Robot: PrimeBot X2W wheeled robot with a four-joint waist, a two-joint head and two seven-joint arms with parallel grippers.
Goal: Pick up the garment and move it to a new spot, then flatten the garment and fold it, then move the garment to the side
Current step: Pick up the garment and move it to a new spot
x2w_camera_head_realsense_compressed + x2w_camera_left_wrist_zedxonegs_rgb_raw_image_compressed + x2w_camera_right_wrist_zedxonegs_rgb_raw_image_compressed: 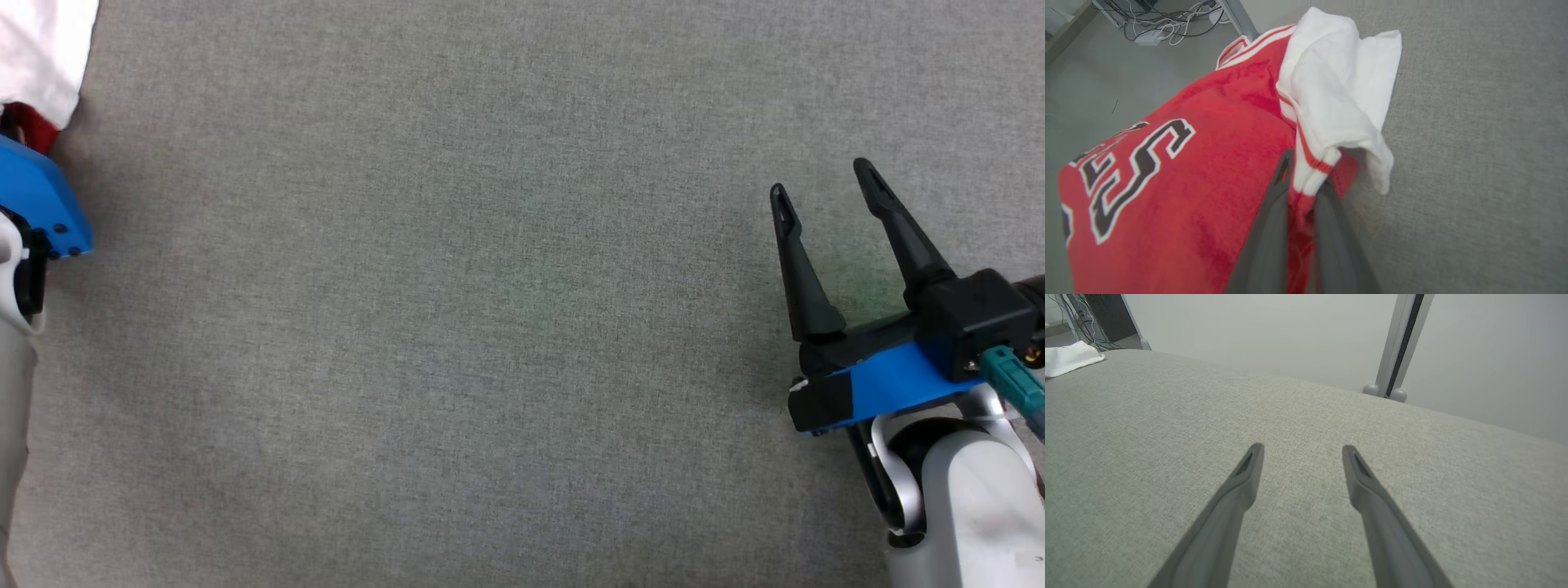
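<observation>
The garment (1180,171) is a red jersey with black-and-white lettering and white sleeves. In the left wrist view it lies bunched at the table's edge. My left gripper (1306,179) is shut on its red-and-white ribbed trim, with cloth pinched between the dark fingers (1274,220). In the head view the garment (41,57) shows as white cloth at the top left corner, with my left arm's blue wrist plate (41,204) just below it. My right gripper (823,181) stands open over bare table at the right, its jaws wide apart with nothing between them. It shows the same way in the right wrist view (1302,449), where the garment (1069,359) lies far off at the upper left.
The grey fabric-covered table (490,327) spreads wide between the two arms. Beyond its left edge are the floor, loose cables (1167,24) and a metal leg (1241,18). A metal post (1400,343) and a pale wall stand behind the far edge.
</observation>
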